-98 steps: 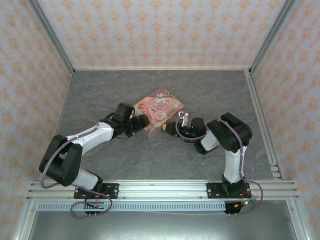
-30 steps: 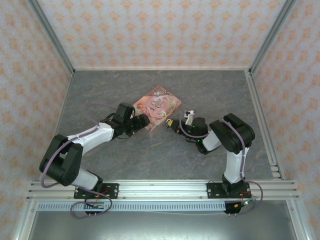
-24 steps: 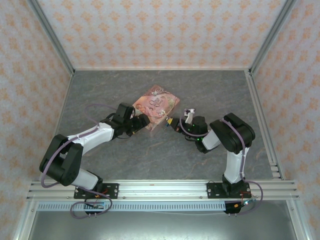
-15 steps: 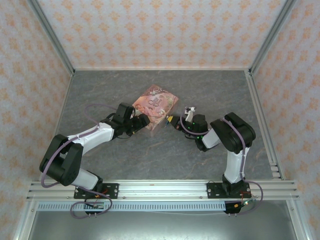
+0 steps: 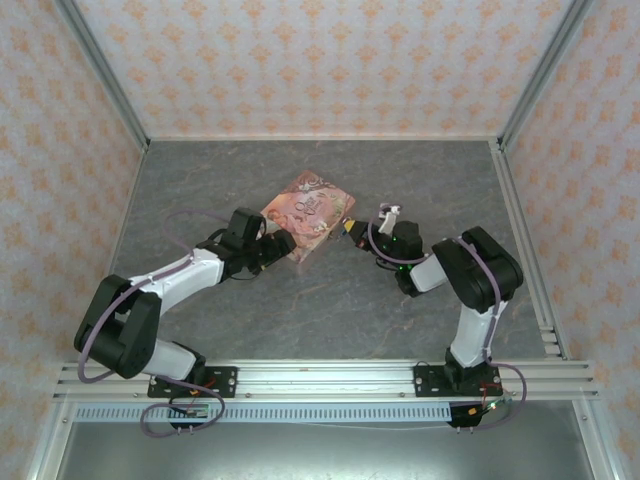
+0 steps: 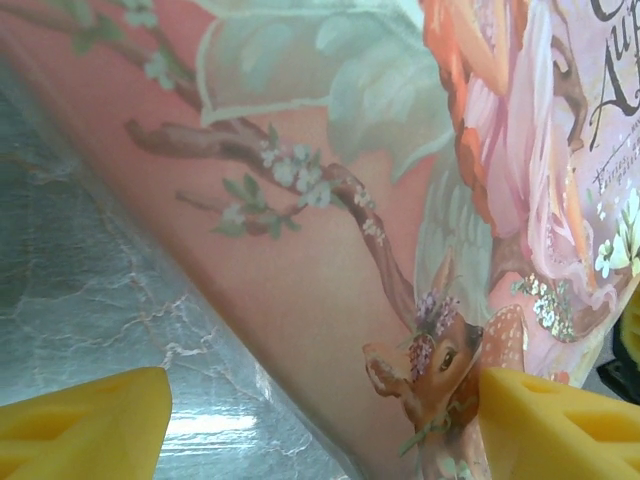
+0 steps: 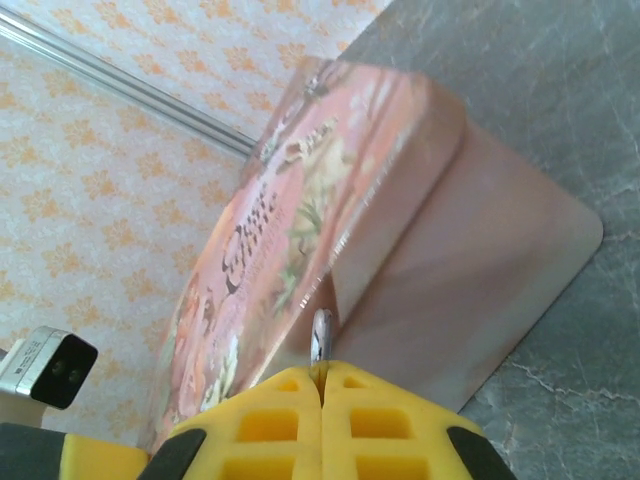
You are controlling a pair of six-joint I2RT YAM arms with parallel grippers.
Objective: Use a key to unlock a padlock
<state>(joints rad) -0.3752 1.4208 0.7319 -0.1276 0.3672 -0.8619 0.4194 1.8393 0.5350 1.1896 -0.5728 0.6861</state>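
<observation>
The pink illustrated tin (image 5: 310,213) lies mid-table, one corner toward my left arm. My left gripper (image 5: 283,245) is open at that corner: in the left wrist view its yellow fingers (image 6: 85,430) stand wide apart, with the tin's side wall (image 6: 330,250) between them. My right gripper (image 5: 352,232) sits at the tin's right side, shut on a small metal key (image 7: 321,345). The key's tip pokes out toward the seam under the tin's lid (image 7: 330,200). The blue padlock is hidden.
Grey marbled table (image 5: 320,300) inside patterned walls, with aluminium rails along the right edge (image 5: 525,250) and the near edge (image 5: 320,378). Both forearms angle inward toward the tin, cables looping off them.
The right gripper has moved up and right along the tin's edge with the key. The tin has shifted and turned slightly toward the back left. The left gripper stays at its corner.
</observation>
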